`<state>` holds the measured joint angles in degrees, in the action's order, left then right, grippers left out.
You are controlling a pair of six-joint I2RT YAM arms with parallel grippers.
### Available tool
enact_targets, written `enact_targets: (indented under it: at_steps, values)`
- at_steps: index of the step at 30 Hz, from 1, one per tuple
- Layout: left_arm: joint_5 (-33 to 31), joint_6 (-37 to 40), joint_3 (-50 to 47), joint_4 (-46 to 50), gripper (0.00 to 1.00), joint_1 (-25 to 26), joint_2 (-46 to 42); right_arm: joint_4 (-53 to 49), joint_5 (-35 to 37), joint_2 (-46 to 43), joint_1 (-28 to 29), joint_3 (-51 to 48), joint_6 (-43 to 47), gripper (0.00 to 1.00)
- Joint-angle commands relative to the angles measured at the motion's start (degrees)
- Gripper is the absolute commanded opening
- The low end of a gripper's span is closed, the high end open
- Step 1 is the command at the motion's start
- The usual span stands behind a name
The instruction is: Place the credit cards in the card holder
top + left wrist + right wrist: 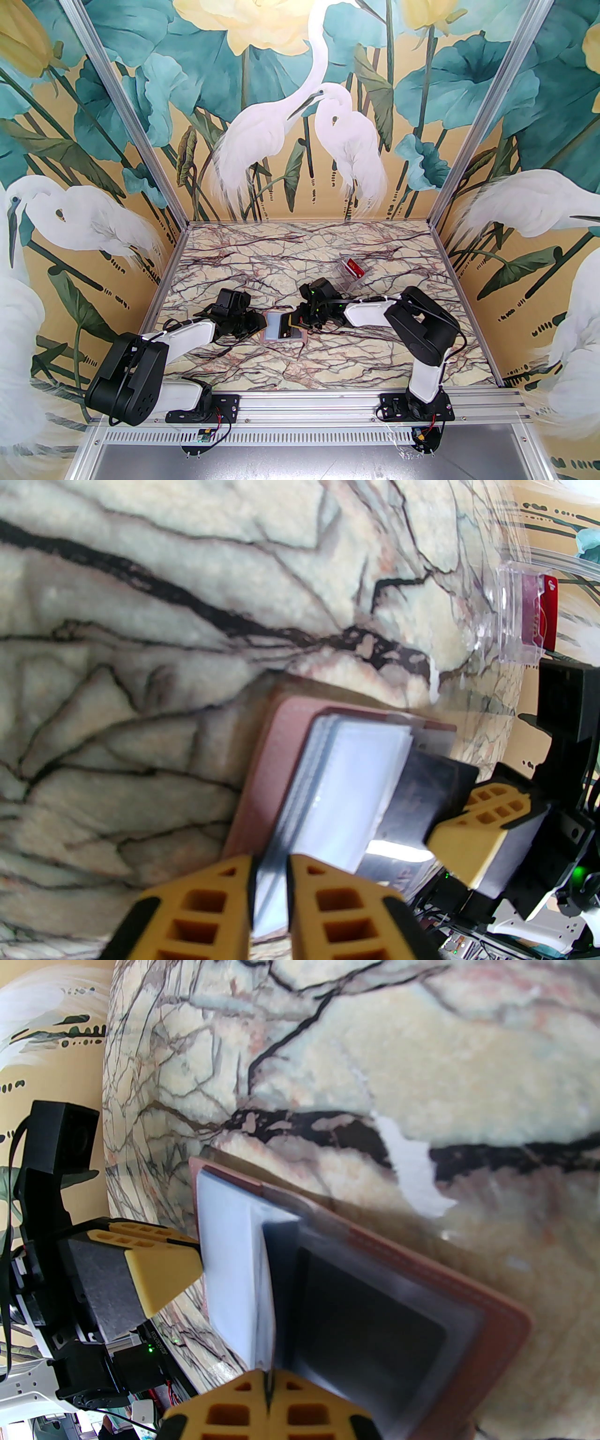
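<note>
Marble top: left claw clamps card holder, right claw black card; box behind.

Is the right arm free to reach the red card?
Probably not yet: right fingers are shut on a black card at the holder. The red card, in its clear box, looks otherwise unobstructed.
</note>
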<state>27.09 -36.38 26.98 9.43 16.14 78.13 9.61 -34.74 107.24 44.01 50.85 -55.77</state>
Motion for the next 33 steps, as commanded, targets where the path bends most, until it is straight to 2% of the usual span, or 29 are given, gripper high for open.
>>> enact_targets:
  at_steps: [1,6,9,12,17,19,24,26,33]
  values:
    - [-0.49,0.17,0.15,-0.03,0.21,0.08,0.89,0.06,0.3,2.15,0.73,0.99,-0.29,0.0]
    - [-0.55,0.12,0.09,-0.11,0.21,0.1,1.05,-0.77,0.87,3.01,0.73,1.94,-0.43,0.0]
    - [-0.54,0.17,0.15,-0.03,0.21,0.09,0.82,-4.52,2.41,2.16,0.75,2.8,0.99,0.2]
    - [-0.56,0.15,0.08,-0.03,0.21,0.07,0.89,-8.0,3.89,-0.12,0.73,3.33,2.85,0.35]
    - [-0.35,0.27,0.05,0.05,0.21,0.07,0.7,-15.52,7.52,-3.45,0.75,5.28,5.88,0.41]
    - [-0.4,0.31,0.05,0.05,0.21,0.1,0.62,-17.36,8.84,-4.27,0.79,5.79,6.3,0.39]
    - [-0.37,0.34,0.07,-0.04,0.21,0.12,0.63,-18.04,8.8,-2.02,0.78,7.03,5.15,0.07]
    - [-0.46,0.36,0.09,-0.03,0.21,0.12,0.65,-17.36,8.57,-0.57,0.74,7.67,4.32,0.0]
    - [-0.3,0.37,0.04,-0.13,0.21,0.11,0.93,-18.31,9.9,3.03,0.79,9.34,4.05,0.0]
